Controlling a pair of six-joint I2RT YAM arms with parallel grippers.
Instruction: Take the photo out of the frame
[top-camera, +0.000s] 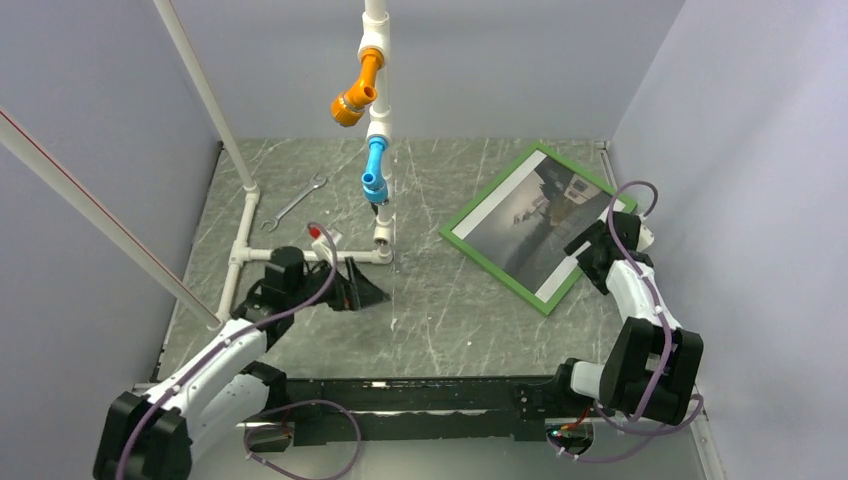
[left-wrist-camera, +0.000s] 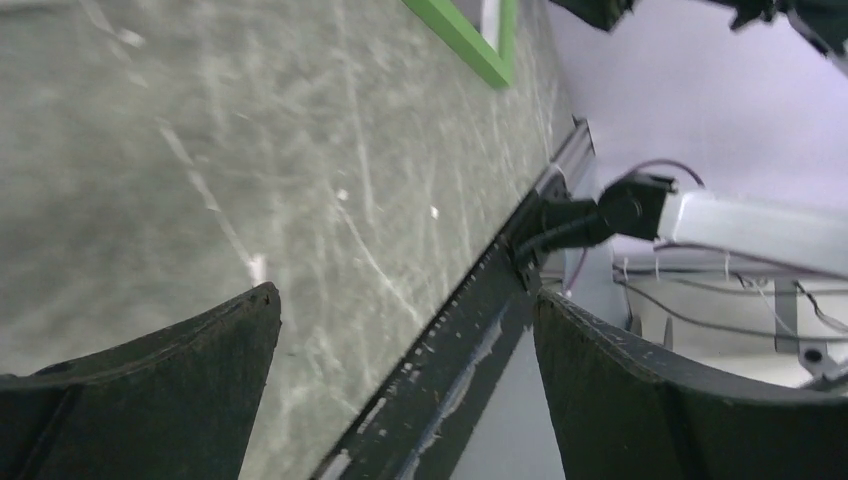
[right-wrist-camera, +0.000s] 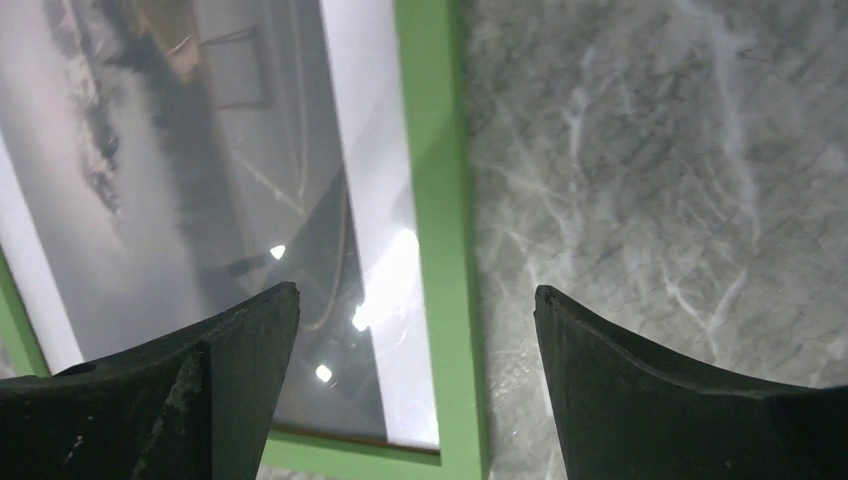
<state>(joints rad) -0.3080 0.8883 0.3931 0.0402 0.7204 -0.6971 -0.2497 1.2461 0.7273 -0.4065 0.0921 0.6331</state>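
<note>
The frame (top-camera: 494, 267), with narrow bright green moulding, lies face up at the right rear of the table. The greyscale photo (top-camera: 530, 218) sits inside it behind glass, white border showing. My right gripper (top-camera: 592, 252) is open and hangs just above the frame's right edge. In the right wrist view the green moulding (right-wrist-camera: 437, 200) runs between the open fingers, with the photo (right-wrist-camera: 180, 170) to its left. My left gripper (top-camera: 368, 288) is open and empty, well above the table's middle. The left wrist view shows the frame's corner (left-wrist-camera: 462, 40) and my right arm, far off.
A white pipe stand (top-camera: 378, 130) with orange (top-camera: 358, 92) and blue (top-camera: 374, 170) fittings rises at centre rear, its base pipes (top-camera: 245, 240) at left. A wrench (top-camera: 297, 201) lies at the rear left. A black rail (top-camera: 420, 395) runs along the near edge. Enclosure walls stand close on all sides.
</note>
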